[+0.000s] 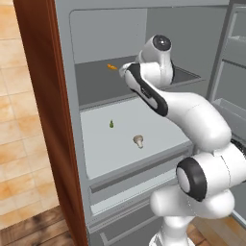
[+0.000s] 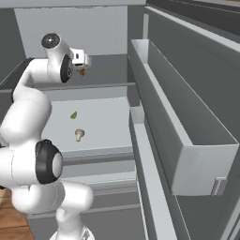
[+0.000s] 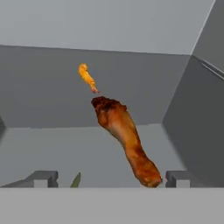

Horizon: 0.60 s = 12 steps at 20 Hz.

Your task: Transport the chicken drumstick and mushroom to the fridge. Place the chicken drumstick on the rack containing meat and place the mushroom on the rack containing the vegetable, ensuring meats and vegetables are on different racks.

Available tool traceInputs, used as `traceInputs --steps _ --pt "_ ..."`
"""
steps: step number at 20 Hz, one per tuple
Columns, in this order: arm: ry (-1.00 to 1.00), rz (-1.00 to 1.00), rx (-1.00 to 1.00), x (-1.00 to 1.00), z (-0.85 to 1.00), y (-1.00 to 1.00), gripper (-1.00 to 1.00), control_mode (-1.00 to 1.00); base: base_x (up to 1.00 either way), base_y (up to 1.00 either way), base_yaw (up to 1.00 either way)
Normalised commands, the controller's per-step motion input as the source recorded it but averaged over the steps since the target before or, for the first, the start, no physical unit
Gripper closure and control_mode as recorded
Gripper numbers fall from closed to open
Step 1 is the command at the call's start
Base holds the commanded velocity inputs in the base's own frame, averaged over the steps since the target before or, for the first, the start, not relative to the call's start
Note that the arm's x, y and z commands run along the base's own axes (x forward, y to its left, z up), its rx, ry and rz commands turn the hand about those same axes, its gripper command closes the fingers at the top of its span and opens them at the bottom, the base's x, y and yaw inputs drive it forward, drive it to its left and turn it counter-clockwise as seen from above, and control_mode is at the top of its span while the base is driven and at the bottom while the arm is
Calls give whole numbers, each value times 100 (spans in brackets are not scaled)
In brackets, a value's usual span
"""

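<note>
The chicken drumstick [image 3: 124,140] is a long brown piece lying lengthwise between my gripper's [image 3: 110,178] spread fingers, its thin end close to the right fingertip [image 3: 177,177]. The gripper is open over the fridge's upper rack [image 1: 96,84]. A bit of the drumstick [image 2: 82,71] shows under my hand in the right base view. A small orange piece of meat [image 3: 87,78] lies farther back on that same rack [image 1: 112,67]. On the lower rack [image 1: 105,149] the pale mushroom [image 1: 139,141] [image 2: 79,134] stands near a small green vegetable [image 1: 111,124] [image 2: 74,115].
The fridge's brown side panel [image 1: 45,120] rises at the left. The open door with its deep grey bins [image 2: 187,136] stands at the right. A drawer front [image 1: 134,185] sits below the lower rack. My arm reaches over the lower rack.
</note>
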Motion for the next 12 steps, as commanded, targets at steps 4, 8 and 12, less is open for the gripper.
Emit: traceInputs --steps 4,8,12 --pt "-27 -3 -11 -100 0 -1 -100 -100 0 0 0" --pt "-21 0 -1 -100 1 -19 -100 -100 0 0 0" --pt "-3 0 1 -100 32 -14 -100 -100 0 0 0"
